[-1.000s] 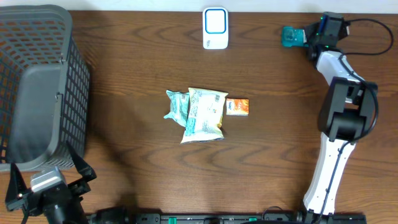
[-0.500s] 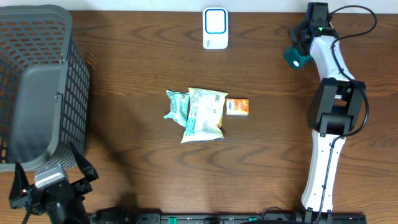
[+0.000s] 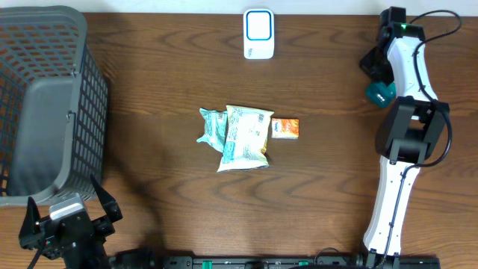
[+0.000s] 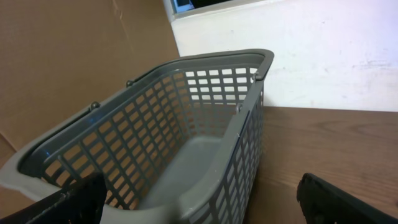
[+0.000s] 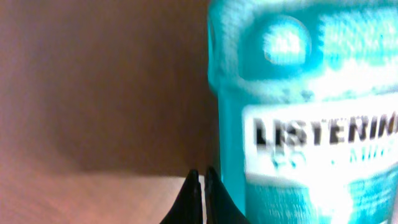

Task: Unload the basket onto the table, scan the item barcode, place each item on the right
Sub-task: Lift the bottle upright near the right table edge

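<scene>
A small teal Listerine bottle [image 3: 379,92] lies at the table's right side, filling the right half of the right wrist view [image 5: 305,112]. My right gripper [image 3: 375,75] is shut, its black fingertips [image 5: 193,193] pressed together just left of the bottle with nothing between them. The white scanner [image 3: 258,33] with a blue outline stands at the back centre. My left gripper [image 3: 69,224] hangs open at the front left, empty, its fingers [image 4: 68,202] spread wide before the basket [image 4: 186,124].
A snack bag [image 3: 245,138], a pale green packet [image 3: 212,125] and a small orange box [image 3: 284,128] lie together mid-table. A large grey mesh basket [image 3: 45,104] takes up the left side. The right arm's white links [image 3: 396,187] run along the right edge.
The right gripper swung from the back edge toward the front, and the teal bottle moved with it. The left gripper shifted slightly right.
</scene>
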Action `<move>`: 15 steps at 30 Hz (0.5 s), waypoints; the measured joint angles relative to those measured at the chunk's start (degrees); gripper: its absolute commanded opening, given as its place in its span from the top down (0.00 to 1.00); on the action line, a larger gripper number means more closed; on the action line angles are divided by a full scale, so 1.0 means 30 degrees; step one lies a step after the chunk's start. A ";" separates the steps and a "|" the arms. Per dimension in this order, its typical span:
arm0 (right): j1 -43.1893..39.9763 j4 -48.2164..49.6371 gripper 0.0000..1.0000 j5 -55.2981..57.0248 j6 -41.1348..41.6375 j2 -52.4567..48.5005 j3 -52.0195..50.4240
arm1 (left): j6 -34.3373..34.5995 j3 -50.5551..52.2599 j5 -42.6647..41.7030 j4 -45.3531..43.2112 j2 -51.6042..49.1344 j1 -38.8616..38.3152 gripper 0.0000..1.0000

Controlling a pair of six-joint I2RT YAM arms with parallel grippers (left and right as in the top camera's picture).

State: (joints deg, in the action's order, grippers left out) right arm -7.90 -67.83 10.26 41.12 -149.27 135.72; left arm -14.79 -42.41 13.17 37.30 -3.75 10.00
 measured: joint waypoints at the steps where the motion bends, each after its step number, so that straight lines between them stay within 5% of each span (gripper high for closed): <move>1: 0.0058 -0.0641 0.99 0.0015 -0.0073 0.0066 0.0000 | 0.0000 0.0000 0.0000 0.0000 0.0000 0.0000 0.02; 4: 0.0124 -0.1792 0.98 0.0015 -0.0182 0.0459 0.0000 | 0.0000 0.0000 0.0000 0.0000 0.0000 0.0000 0.02; 5: 0.0117 -0.2025 0.86 0.0007 -0.0211 0.0656 0.0000 | 0.0000 0.0000 0.0000 0.0007 0.0000 0.0000 0.02; 7: 0.0117 -0.2506 0.24 0.0022 -0.0233 0.1275 0.0000 | 0.0000 0.0000 0.0000 0.0087 0.0000 0.0000 0.02; 8: 0.0117 -0.2623 0.01 0.0044 -0.0291 0.1647 0.0000 | 0.0000 0.0000 0.0000 0.0219 0.0000 0.0000 0.02; 15: 0.0102 -0.2018 0.01 0.0546 -0.1486 0.4371 0.0102 | 0.0000 0.0007 0.0000 0.2106 0.0000 0.0000 0.02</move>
State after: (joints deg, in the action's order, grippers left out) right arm -7.60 -73.89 11.90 36.67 -136.16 136.03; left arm -14.79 -42.39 13.17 43.62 -3.75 10.00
